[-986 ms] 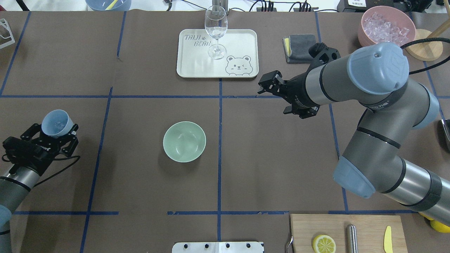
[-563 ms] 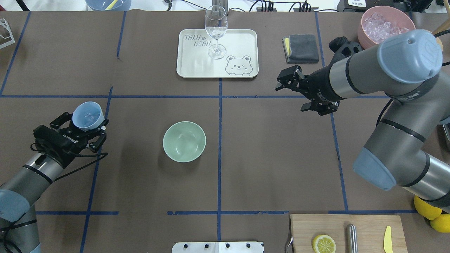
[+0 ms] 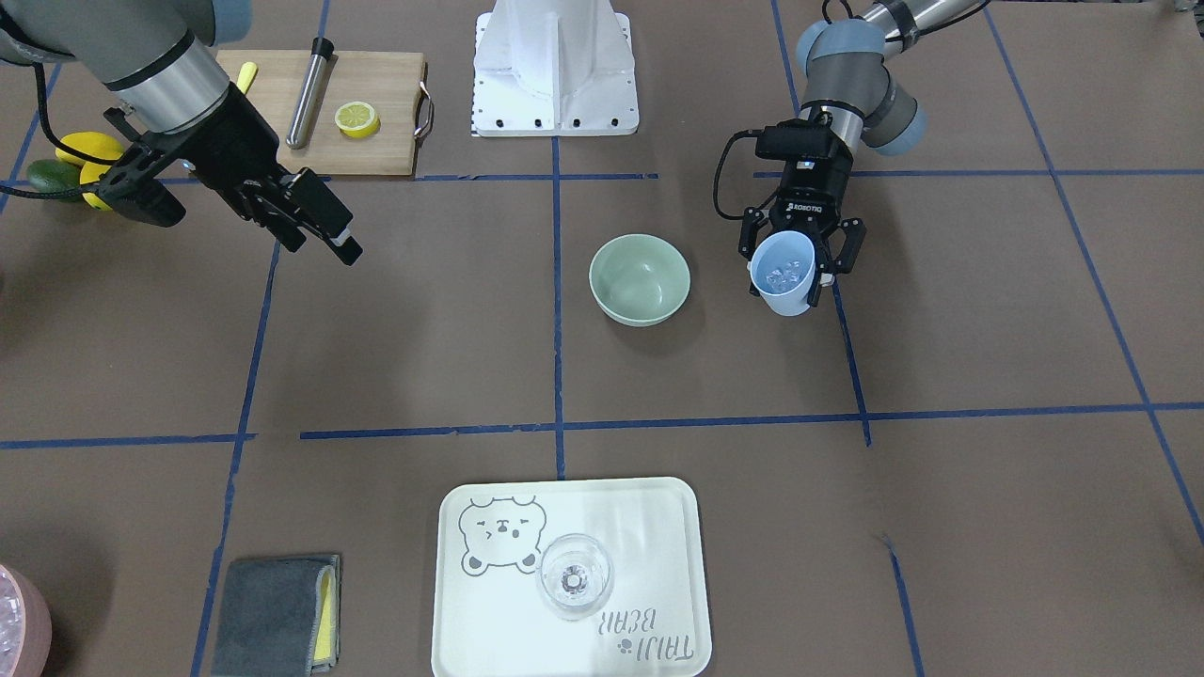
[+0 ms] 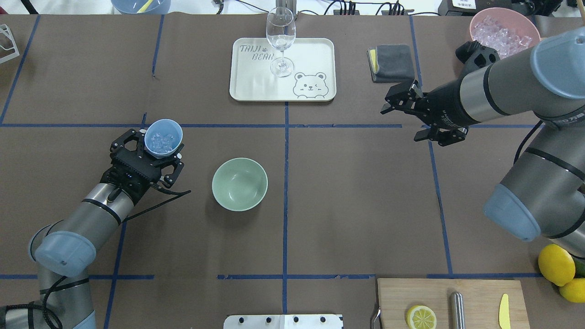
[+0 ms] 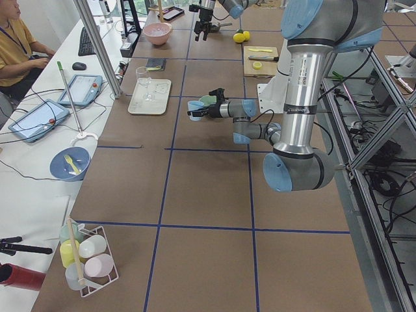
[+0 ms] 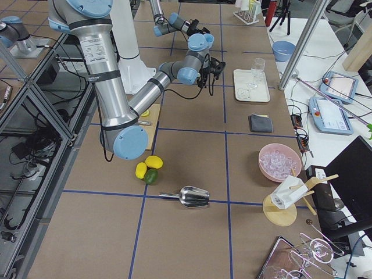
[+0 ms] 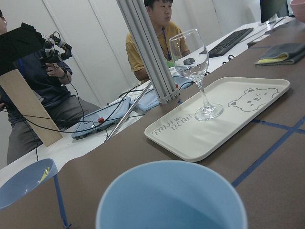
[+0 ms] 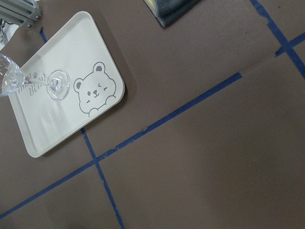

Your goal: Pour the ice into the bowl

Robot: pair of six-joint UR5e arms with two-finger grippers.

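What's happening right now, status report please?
Left end effector shut on blue cup, ice inside, upright beside bowl. Right end effector open, empty. Nothing between cup and bowl.

Left arm, right arm: silver-grey tube links, pale blue joint caps, thin black bands. Black cable loops off left wrist. Dark lettering near right elbow. Black open-frame jaws, white print on the left pair. White base, dark screw holes.
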